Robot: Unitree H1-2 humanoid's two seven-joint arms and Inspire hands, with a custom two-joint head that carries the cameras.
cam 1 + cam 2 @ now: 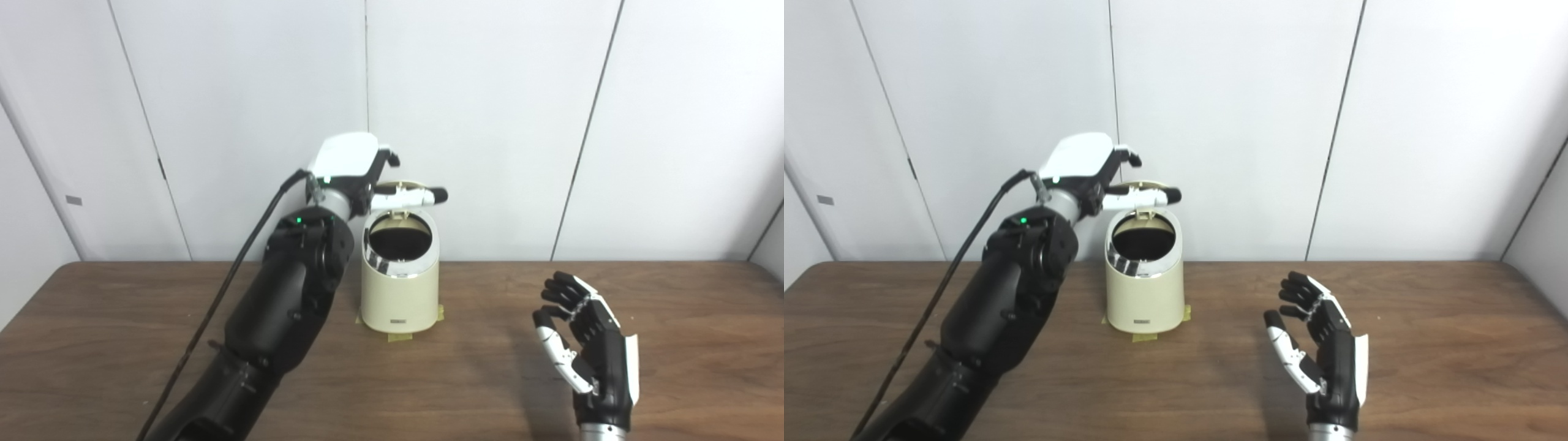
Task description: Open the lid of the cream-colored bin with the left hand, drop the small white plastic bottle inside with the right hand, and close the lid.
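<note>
The cream-colored bin (401, 294) stands on the table near the back wall, its dark mouth (399, 236) uncovered. Its lid (399, 183) is tipped up and back on the hinge. My left hand (352, 165) is raised behind the bin's top and holds the lid, thumb stretched across its front and fingers behind it. My right hand (588, 346) hovers over the table to the right of the bin, palm turned left, fingers apart, holding nothing. No small white bottle shows in either view.
Yellow tape strips (401, 337) mark the bin's base on the brown wooden table (122, 318). White wall panels (490, 122) stand close behind the bin. My left forearm (288, 300) rises just left of the bin.
</note>
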